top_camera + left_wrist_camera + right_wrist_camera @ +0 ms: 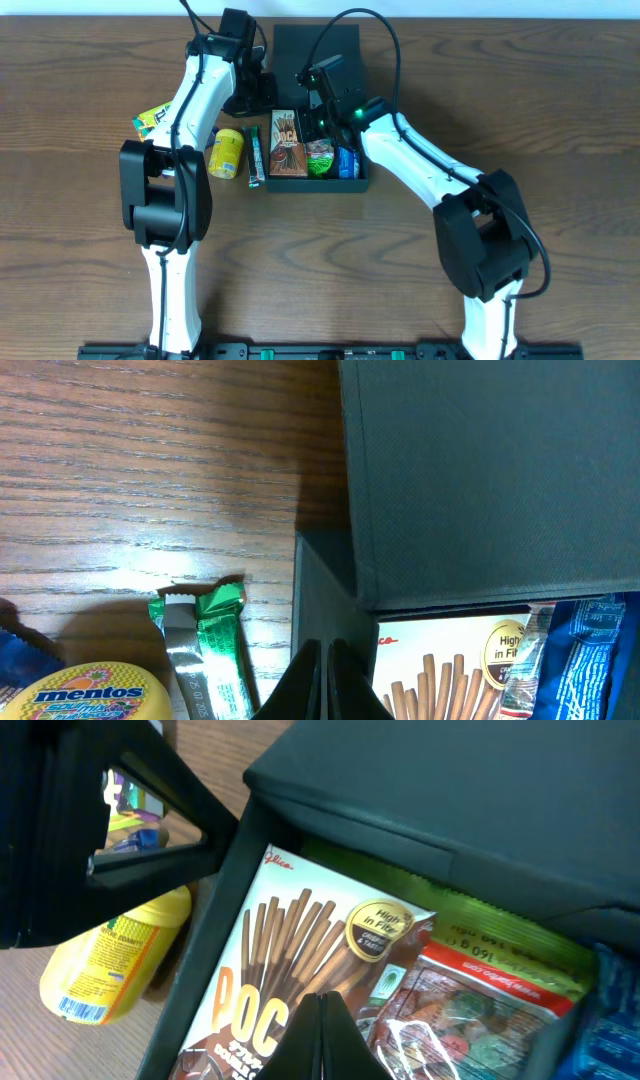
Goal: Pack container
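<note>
Container (315,45) lies just below the left pincer (322,660) and right pincer (322,1010), both closed on nothing.

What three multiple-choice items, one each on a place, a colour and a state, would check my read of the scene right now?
1. Where is the Pocky box?
A) inside the container
B) outside it, at its right
C) held in a gripper

2. What colour is the Mentos bottle lying left of the container?
A) red
B) yellow
C) blue

3. How does the container's lid stand?
A) shut
B) open
C) missing

Answers:
1. A, since the Pocky box lies within the container's walls at its left side.
2. B, since the bottle's body shows yellow in the overhead and right wrist views.
3. B, since the contents are in plain view from overhead, with the lid behind them.
</note>
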Available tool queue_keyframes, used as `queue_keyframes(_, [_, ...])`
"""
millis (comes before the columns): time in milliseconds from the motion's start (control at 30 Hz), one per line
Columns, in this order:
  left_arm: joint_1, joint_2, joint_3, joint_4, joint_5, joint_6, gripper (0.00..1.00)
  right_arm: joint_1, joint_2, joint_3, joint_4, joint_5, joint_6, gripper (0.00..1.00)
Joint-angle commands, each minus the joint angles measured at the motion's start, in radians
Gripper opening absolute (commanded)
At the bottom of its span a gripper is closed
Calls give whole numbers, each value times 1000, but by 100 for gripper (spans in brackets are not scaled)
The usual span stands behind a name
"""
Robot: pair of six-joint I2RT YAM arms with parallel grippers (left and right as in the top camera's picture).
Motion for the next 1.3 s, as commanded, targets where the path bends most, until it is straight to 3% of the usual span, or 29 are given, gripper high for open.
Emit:
queue_keyframes(0, [-5, 18, -5, -1, 26, 7, 6, 14, 40, 15, 2, -8, -15, 1])
queue_keyframes(700, [-5, 18, -5, -1, 25, 7, 6, 13, 85, 18, 7, 2, -15, 1])
queue_keyframes(1100, [11, 16, 6, -10, 25, 7, 5, -111, -167, 45, -19, 2, -26, 1])
queue_keyframes(1267, [31, 9, 131, -87, 22, 7, 6, -186, -260, 45, -63, 3, -87, 1])
